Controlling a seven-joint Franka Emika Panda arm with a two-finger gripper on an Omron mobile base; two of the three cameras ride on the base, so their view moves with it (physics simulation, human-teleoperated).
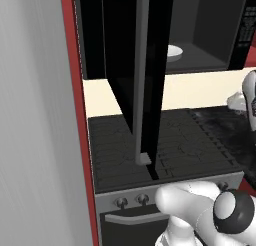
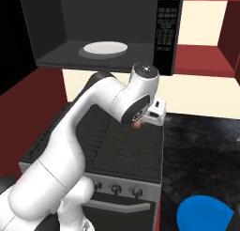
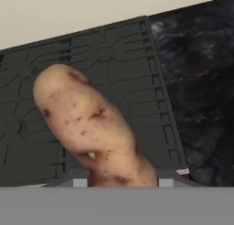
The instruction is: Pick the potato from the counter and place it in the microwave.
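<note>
The fingers (image 3: 119,182) are clamped on the potato (image 3: 91,125), which juts out between them, lifted above the black ridged stove top (image 3: 114,59). In the right base view the potato (image 2: 137,125) peeks from under the hand. Behind, above the stove, the microwave (image 2: 166,33) stands open, its white plate (image 2: 103,49) bare.

A rendered kitchen is shown. A black microwave (image 2: 165,33) with an open cavity and a white plate (image 2: 103,49) is mounted against a pale cream wall (image 1: 200,90). Below it, a black ridged stove (image 2: 126,141) with a row of knobs (image 2: 116,189) and an oven handle (image 1: 135,218) is seen. Red cabinet panels (image 2: 206,56) and a dark marbled worktop (image 2: 201,150) are set alongside.
</note>
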